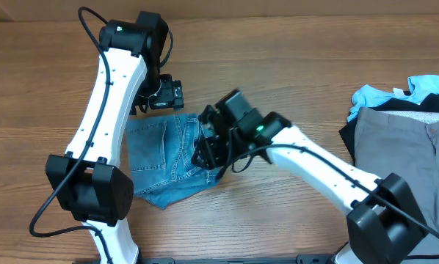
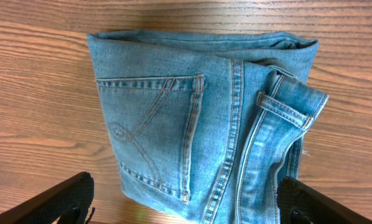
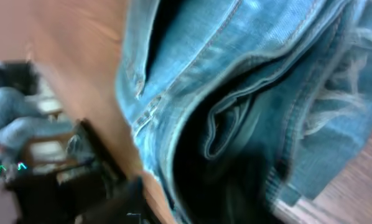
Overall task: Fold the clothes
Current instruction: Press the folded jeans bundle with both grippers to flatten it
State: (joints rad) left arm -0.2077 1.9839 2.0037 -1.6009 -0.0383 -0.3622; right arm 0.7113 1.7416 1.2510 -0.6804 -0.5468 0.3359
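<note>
jeans (image 2: 192,124) lie folded. left gripper (image 2: 186,202) wide open, empty; right gripper (image 1: 205,155) at their edge, grip unclear. advice: square the loose corner gently.

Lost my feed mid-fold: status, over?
Left gripper open over the jeans. Right gripper at their edge, grip unclear. Fold is compact, pocket up. Garment pile well aside.

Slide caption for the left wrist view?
Folded jeans on the wooden table, back pocket up, left tool open above them.

No legible text or labels anywhere
</note>
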